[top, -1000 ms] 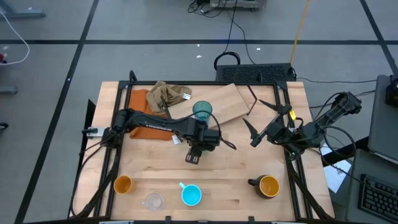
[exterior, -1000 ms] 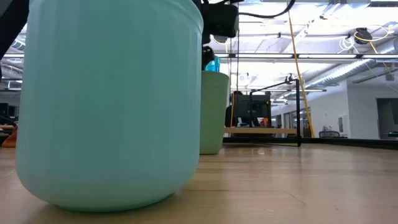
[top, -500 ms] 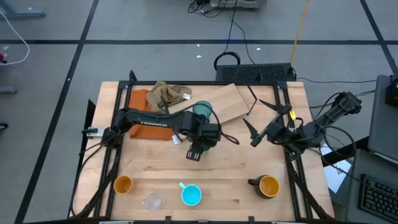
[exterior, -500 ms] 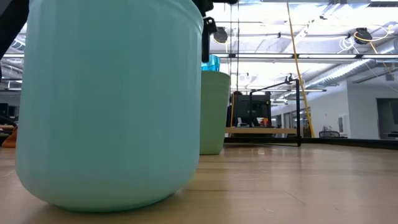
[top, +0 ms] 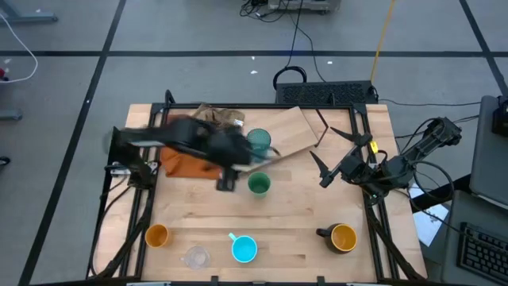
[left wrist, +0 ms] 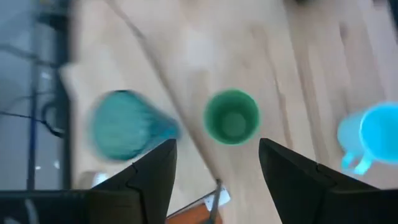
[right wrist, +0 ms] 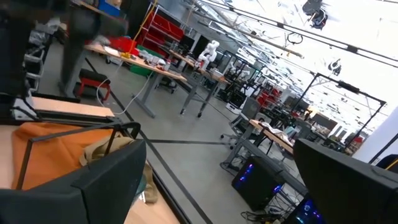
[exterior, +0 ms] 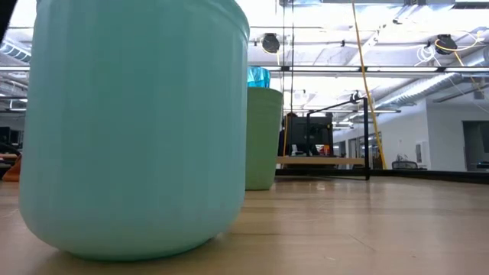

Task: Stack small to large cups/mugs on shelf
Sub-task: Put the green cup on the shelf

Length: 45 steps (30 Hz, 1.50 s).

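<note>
I am lifting my left gripper (left wrist: pixel 214 165), fingers spread and empty, clear of the green cup (top: pixel 259 184) beside the shelf (top: pixel 290 131), avoiding the teal tumbler (top: pixel 259 141).

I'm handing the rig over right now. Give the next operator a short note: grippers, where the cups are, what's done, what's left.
Left gripper: open, empty, above the table with the green cup in front of it.
Right gripper: open, parked at the table's right edge.
Teal tumbler stands on the shelf, the green cup on the table just in front of it.
Orange cup, clear glass, blue mug and black mug sit along the front edge.
Done: only the teal tumbler is on the shelf, which lies tilted.
Left: stack all six, small to large.
</note>
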Motion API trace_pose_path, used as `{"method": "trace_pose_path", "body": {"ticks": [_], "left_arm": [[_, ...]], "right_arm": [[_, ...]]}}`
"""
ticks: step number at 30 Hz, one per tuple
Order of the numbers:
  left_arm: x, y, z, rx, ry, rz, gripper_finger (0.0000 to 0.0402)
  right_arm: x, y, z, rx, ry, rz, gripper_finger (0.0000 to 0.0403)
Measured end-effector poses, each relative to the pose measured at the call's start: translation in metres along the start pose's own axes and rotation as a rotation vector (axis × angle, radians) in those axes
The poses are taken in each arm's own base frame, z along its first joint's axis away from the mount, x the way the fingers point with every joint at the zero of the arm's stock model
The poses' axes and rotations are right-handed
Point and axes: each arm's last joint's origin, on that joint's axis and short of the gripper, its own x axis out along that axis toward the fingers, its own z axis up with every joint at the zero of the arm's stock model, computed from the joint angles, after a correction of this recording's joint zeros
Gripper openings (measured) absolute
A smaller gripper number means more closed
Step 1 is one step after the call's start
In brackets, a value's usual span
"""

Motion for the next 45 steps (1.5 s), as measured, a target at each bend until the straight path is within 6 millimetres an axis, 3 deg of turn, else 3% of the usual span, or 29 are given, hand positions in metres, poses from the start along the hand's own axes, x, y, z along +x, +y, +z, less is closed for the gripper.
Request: {"method": "trace_pose_path", "body": {"ticks": [4,7,10,14,21,25,30,36,45], "left_arm": [[-0.08,-0.002,-0.028,-0.07,-0.211,0.108,0.023],[-0.123,-0.012,-0.057,-0.068,-0.349,0.144,0.023],[-0.148,-0.018,-0.092,-0.097,-0.443,0.182,0.023],[-0.159,-0.017,-0.145,-0.169,-0.499,0.246,0.023],[-0.14,-0.006,-0.226,-0.254,-0.566,0.228,0.023],[-0.114,-0.003,-0.263,-0.315,-0.632,0.174,0.023],[-0.075,-0.009,-0.295,-0.355,-0.688,0.105,0.023],[-0.038,-0.025,-0.309,-0.387,-0.736,0.014,0.023],[-0.018,-0.041,-0.306,-0.383,-0.729,-0.022,0.023]], "right_arm": [[0.0,0.0,0.0,0.005,-0.001,0.002,0.0396],[0.0,0.0,0.0,0.006,-0.001,0.003,0.0396],[0.0,0.0,0.0,0.018,-0.001,0.003,0.0396],[0.0,0.0,0.0,0.033,-0.001,0.003,0.0396],[0.0,0.001,0.0,0.078,-0.001,0.004,0.0396],[0.0,0.002,-0.003,0.061,0.005,0.009,0.0396],[0.0,0.005,-0.006,0.09,0.016,0.017,0.0396],[0.006,0.025,-0.02,0.13,0.017,0.168,0.0396],[0.057,0.071,-0.05,0.195,0.128,0.437,0.0396]]}}
